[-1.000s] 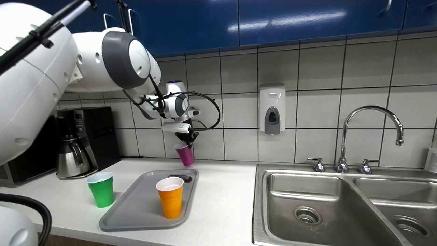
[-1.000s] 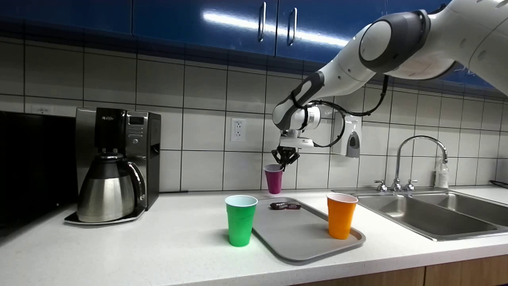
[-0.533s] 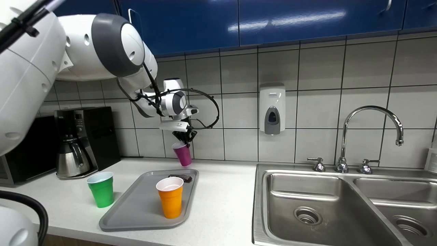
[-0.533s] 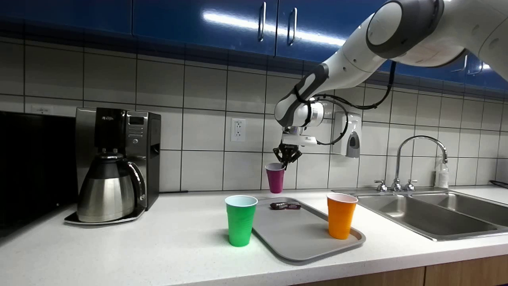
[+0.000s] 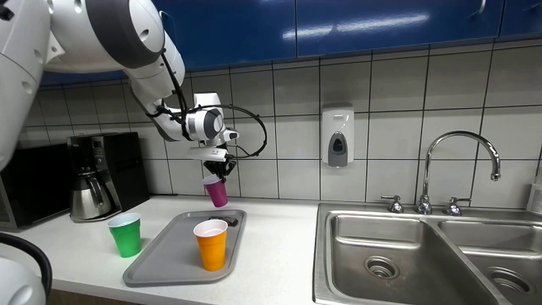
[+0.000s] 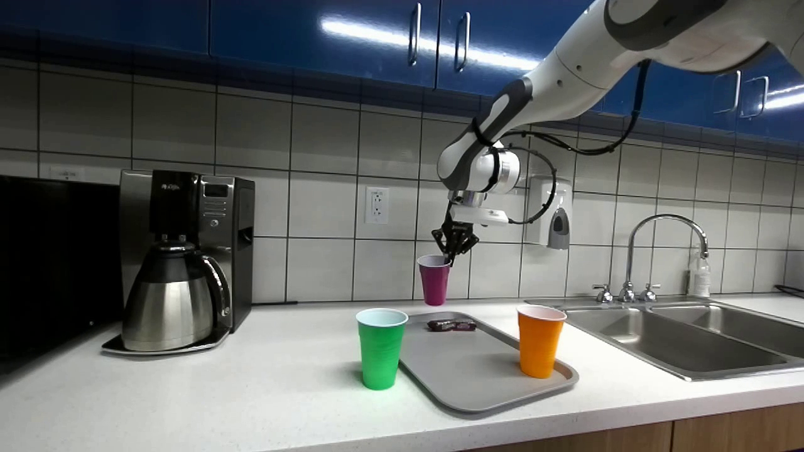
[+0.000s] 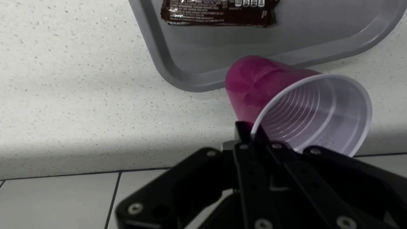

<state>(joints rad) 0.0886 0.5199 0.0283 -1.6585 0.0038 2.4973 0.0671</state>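
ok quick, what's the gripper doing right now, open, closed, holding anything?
Gripper: closed, holding the magenta plastic cup, its jaws pinching one side of it.

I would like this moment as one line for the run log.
gripper: shut on tilted purple cup | on tray: orange cup, brown packet | on counter beside tray: green cup

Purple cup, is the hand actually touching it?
Touching. The wrist view shows the hand shut on the purple cup, one jaw inside it and one outside.
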